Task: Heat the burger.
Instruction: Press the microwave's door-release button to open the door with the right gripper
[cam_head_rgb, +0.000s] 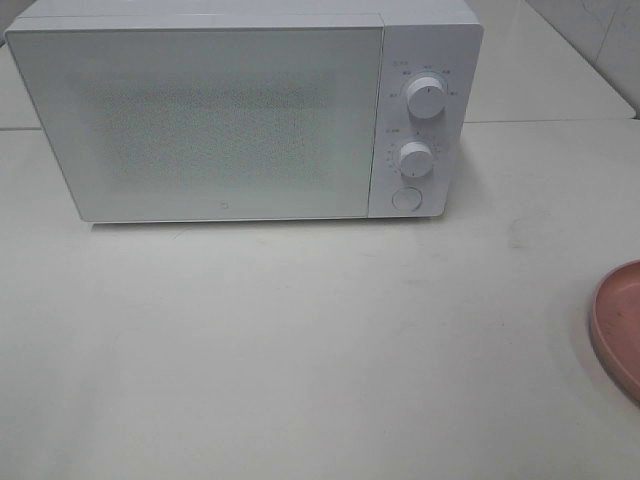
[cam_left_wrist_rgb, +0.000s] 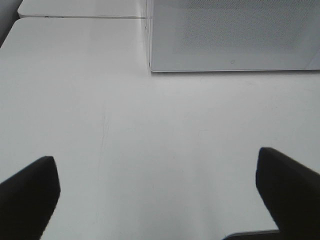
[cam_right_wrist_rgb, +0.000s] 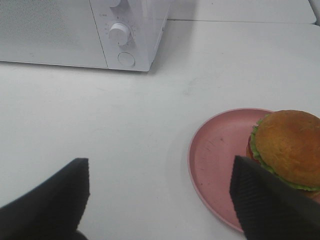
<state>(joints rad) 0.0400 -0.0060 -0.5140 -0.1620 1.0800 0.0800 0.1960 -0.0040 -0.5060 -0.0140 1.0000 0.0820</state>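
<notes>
left fingers apart, empty; right fingers apart near burger on plate. microwave door shut: risk burger squashed, or carried to closed door.

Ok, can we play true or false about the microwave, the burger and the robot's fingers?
1. The microwave has its door shut. True.
2. The burger is already inside the microwave. False: it sits on the pink plate, out on the table.
3. The right fingers are squeezing the burger. False: they stand open with nothing between them, and the burger is just beside one of them.
4. The left fingers are open and empty. True.
5. The plate is green. False: it is pink.
</notes>
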